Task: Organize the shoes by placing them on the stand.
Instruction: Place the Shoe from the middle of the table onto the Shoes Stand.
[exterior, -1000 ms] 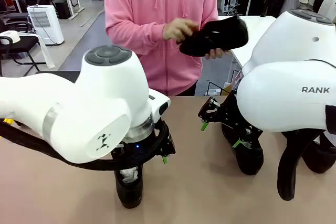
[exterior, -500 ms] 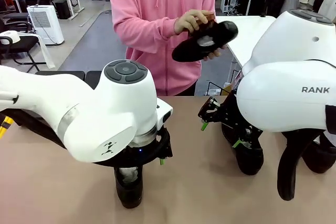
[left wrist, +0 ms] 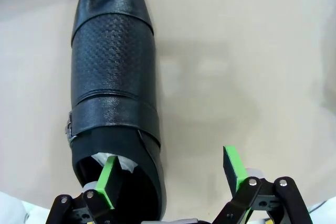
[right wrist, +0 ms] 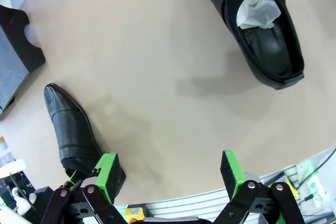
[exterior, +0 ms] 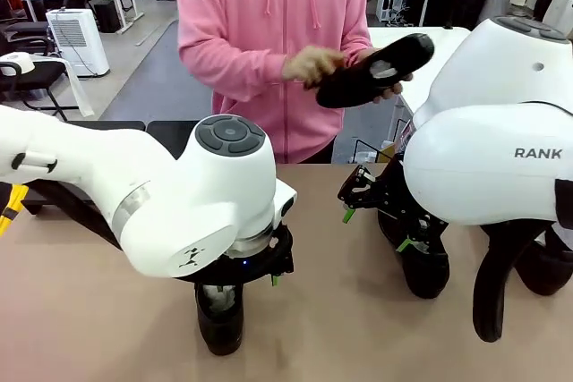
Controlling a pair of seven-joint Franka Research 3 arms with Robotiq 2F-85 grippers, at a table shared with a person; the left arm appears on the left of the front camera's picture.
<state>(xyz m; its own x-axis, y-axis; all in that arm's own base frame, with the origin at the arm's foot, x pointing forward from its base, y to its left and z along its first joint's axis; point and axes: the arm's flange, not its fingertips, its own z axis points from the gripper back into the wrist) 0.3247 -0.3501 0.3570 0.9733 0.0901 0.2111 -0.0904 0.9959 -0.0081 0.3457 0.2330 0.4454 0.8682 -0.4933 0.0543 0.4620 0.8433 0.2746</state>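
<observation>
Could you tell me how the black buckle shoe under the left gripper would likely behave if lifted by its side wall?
The buckle shoe probably holds its shape: its upper looks thick, with tissue paper stuffed inside. Gripped near the heel, where the open left gripper stands, the long toe would likely dip. The glossy leather may slip in a light grip.

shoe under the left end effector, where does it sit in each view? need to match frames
Left wrist: shoe fills the left half, toe up; left end effector open, one pad over its opening.
Front: shoe at bottom, left of centre, beneath the left arm.
Right wrist: top-right shoe and lower-left shoe; the lower-left one is it.
Shared landmark: white paper wad in its opening (front, left wrist).
</observation>
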